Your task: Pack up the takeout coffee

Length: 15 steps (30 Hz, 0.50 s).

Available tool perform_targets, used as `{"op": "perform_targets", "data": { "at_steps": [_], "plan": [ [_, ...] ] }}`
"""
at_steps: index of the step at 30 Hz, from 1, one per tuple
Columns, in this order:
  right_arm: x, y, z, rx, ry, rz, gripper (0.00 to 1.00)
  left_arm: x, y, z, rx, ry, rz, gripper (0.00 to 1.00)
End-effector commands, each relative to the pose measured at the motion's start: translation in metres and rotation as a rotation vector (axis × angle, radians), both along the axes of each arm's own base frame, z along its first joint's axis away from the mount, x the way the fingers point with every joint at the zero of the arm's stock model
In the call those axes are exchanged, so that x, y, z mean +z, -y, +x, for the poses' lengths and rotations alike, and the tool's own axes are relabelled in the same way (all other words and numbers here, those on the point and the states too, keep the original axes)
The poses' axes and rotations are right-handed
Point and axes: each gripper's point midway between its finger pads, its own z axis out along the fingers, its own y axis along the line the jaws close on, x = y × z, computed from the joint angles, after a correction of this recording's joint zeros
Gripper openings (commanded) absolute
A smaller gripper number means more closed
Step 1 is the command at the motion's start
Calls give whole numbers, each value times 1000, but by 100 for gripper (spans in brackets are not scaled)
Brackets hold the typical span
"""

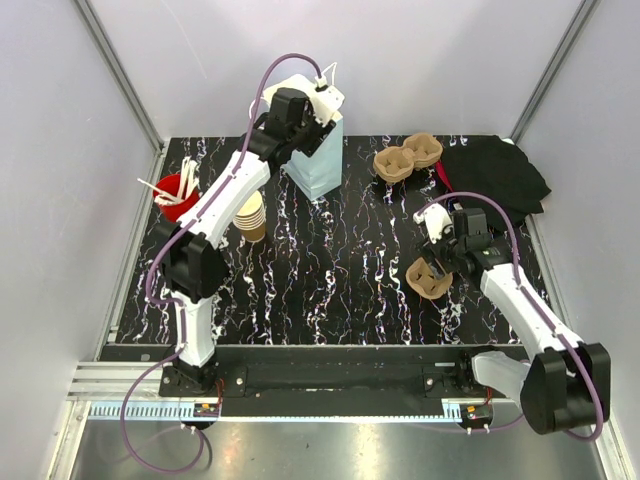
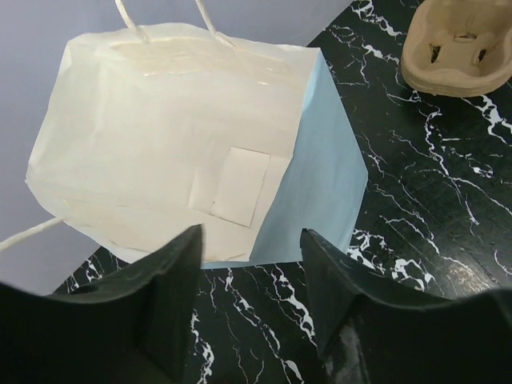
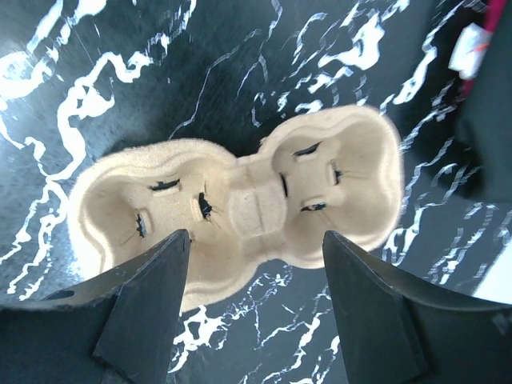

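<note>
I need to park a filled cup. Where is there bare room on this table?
Widest bare patch: mid-table, bordered by the cup stack, the blue bag and the carrier under the right tool. The near strip ahead of the arm bases is bare too. Crowded: back right, with more carriers and a black cloth.

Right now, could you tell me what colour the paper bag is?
The paper bag is pale blue outside, cream inside; clearest in the left wrist view.

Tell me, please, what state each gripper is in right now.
Left gripper: open, empty, over the paper bag.
Right gripper: open, empty, over the pulp cup carrier.
</note>
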Motion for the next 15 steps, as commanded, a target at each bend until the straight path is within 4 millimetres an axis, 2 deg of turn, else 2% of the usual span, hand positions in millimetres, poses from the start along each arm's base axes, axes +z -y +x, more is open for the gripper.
{"op": "perform_targets", "data": {
  "at_steps": [1,3,6,11,12,13,15],
  "plan": [
    [40,-6,2,8,72,50,74,18,17,1,-85,42,-21,51],
    [51,-7,1,10,93,57,74,13,17,-2,-107,22,-3,49],
    [64,-7,1,10,115,62,75,8,19,-8,-143,0,18,40],
    [82,-7,0,11,149,72,75,4,20,-14,-174,-25,41,16],
    [84,-8,-1,13,148,76,75,4,19,-15,-180,-25,46,7],
    [87,-8,-1,14,154,79,75,4,20,-16,-183,-26,47,3],
    [92,-9,-2,17,162,86,75,7,19,-18,-191,-24,51,1]
  ]
}}
